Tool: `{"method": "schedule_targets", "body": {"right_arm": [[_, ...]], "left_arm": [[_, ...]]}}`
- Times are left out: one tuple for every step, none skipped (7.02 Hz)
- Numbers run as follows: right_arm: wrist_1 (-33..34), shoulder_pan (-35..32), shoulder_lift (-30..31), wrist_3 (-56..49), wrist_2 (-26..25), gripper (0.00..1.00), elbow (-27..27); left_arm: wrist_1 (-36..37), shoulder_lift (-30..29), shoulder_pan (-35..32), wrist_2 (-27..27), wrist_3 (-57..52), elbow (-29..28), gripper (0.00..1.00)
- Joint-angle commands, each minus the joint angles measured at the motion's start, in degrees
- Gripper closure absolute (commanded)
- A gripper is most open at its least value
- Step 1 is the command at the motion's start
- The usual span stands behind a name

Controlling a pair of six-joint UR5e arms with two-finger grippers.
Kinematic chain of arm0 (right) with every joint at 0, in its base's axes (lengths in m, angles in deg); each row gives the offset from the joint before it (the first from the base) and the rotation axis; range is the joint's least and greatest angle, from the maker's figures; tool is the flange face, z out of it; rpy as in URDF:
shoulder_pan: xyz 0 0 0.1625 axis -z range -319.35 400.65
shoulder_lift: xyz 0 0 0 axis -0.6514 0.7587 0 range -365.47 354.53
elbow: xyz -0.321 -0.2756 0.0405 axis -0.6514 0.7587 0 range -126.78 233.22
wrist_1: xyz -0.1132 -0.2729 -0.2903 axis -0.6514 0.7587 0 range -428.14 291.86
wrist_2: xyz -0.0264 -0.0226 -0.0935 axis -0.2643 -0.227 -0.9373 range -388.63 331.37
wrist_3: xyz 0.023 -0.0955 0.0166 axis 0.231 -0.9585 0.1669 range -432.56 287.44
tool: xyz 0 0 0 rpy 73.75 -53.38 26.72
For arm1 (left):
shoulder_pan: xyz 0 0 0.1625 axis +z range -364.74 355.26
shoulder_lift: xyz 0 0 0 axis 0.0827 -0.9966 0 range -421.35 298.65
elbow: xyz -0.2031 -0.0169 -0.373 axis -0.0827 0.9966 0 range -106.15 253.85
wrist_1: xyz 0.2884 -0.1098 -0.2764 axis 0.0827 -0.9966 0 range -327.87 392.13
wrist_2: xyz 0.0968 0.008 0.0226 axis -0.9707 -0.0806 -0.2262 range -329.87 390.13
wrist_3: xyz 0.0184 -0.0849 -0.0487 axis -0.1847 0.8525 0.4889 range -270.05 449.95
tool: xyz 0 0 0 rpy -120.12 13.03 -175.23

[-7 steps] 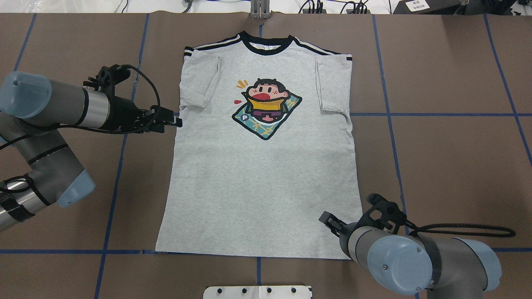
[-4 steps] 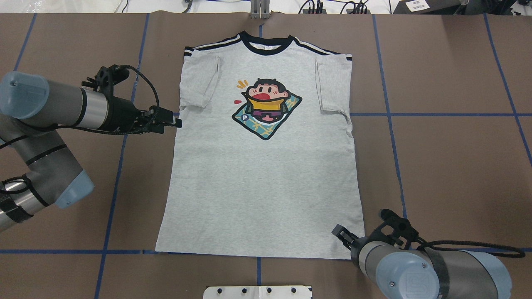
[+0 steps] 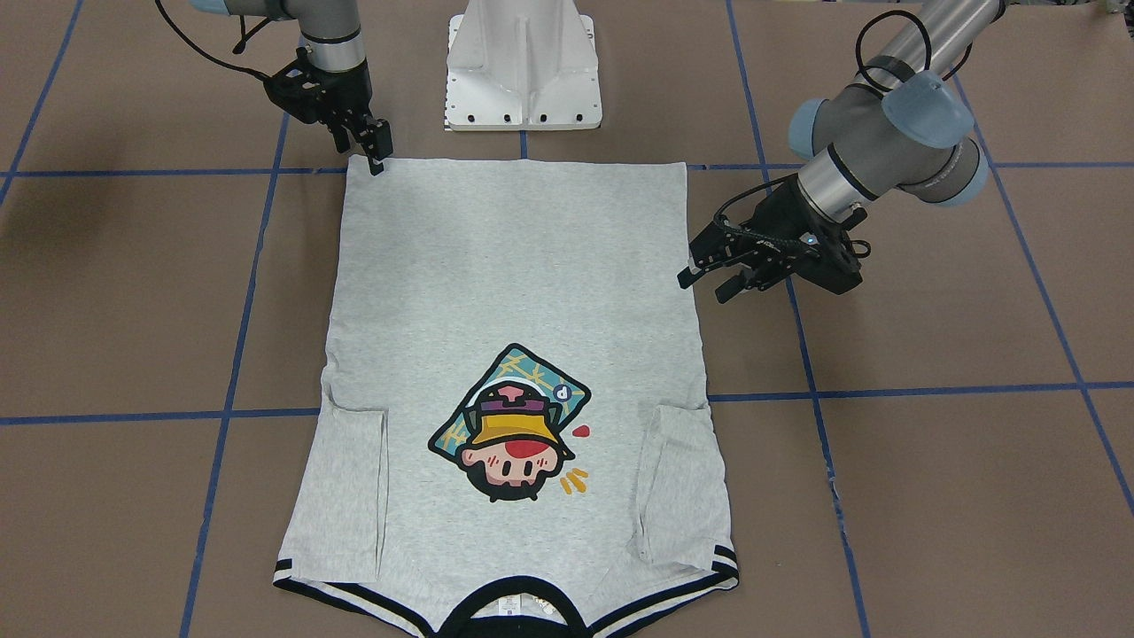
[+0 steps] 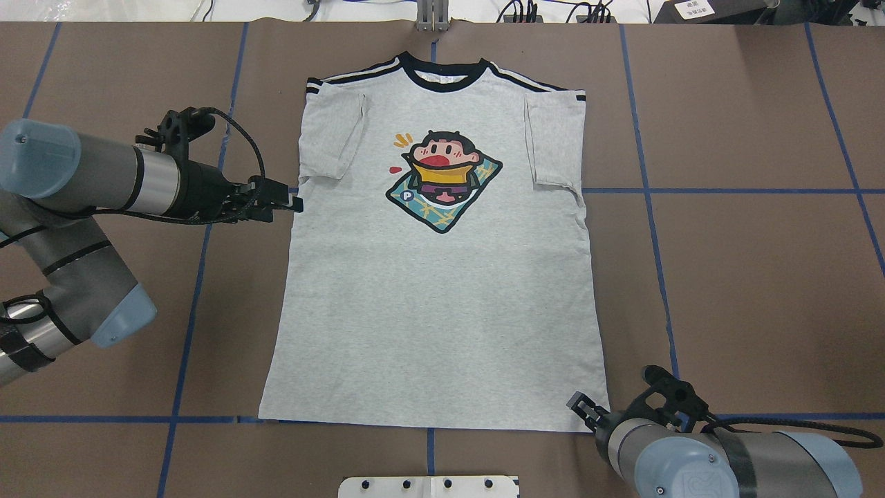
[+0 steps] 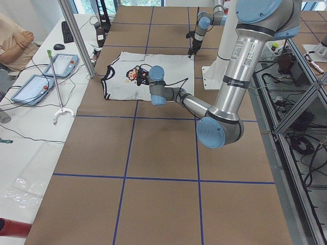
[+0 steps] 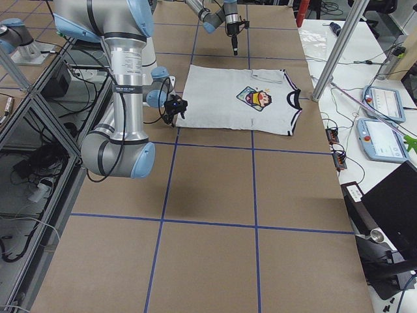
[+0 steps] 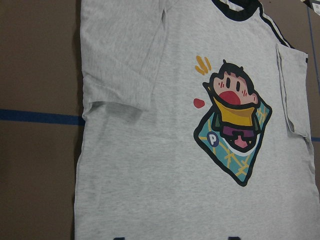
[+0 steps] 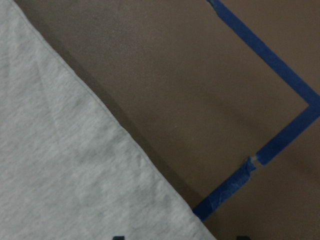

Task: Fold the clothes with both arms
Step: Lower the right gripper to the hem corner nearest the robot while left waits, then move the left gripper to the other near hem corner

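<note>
The grey T-shirt (image 4: 435, 290) lies flat and face up on the brown table, collar at the far side, both sleeves folded inward. It also shows in the front view (image 3: 514, 266). My left gripper (image 4: 294, 202) is open and empty, just off the shirt's left side edge below the folded sleeve; the front view shows it (image 3: 706, 283) with its jaws apart. My right gripper (image 4: 578, 402) is at the near right hem corner, low over the edge, also in the front view (image 3: 379, 158). The right wrist view shows the hem (image 8: 60, 175) between spread fingertips, so it is open.
The white pedestal base (image 3: 524, 71) stands at the near middle of the table. Blue tape lines (image 4: 650, 207) cross the brown surface. A metal post (image 4: 432, 17) is beyond the collar. An operator (image 5: 15, 41) and control tablets (image 5: 59, 64) are at a side table.
My right gripper has moved nearer and to the right, from over the shirt's lower right part to its hem corner. My left gripper has hardly moved. The shirt is unchanged.
</note>
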Motion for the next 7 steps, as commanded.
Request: {"method": "schedule_targets", "body": {"right_arm": [[0.00, 0.03, 1.12, 0.34, -0.10, 1.00, -0.74], [0.00, 0.02, 2.43, 0.34, -0.01, 1.00, -2.14], [0.00, 0.11, 2.96, 0.34, -0.01, 1.00, -2.33], [0.00, 0.11, 2.97, 0.34, -0.01, 1.00, -2.68], [0.00, 0.11, 2.88, 0.34, 0.08, 1.00, -2.77], [0.00, 0.11, 2.88, 0.25, 0.08, 1.00, -3.90], [0.00, 0.29, 2.88, 0.33, 0.17, 1.00, -5.13]], "left_arm": [[0.00, -0.03, 0.00, -0.01, 0.00, -0.02, 0.25], [0.00, -0.03, 0.09, -0.01, 0.00, -0.02, 0.24], [0.00, -0.12, 0.09, -0.01, 0.00, 0.07, 0.24], [0.09, -0.03, 0.09, 0.34, 2.70, 0.33, 0.24], [0.09, 3.36, 0.26, 0.26, 6.47, 1.99, 0.26], [0.09, 6.18, 1.66, 0.17, 10.68, 5.22, 0.26], [0.18, 7.86, 4.37, -0.09, 15.68, 7.43, 0.28]]}}
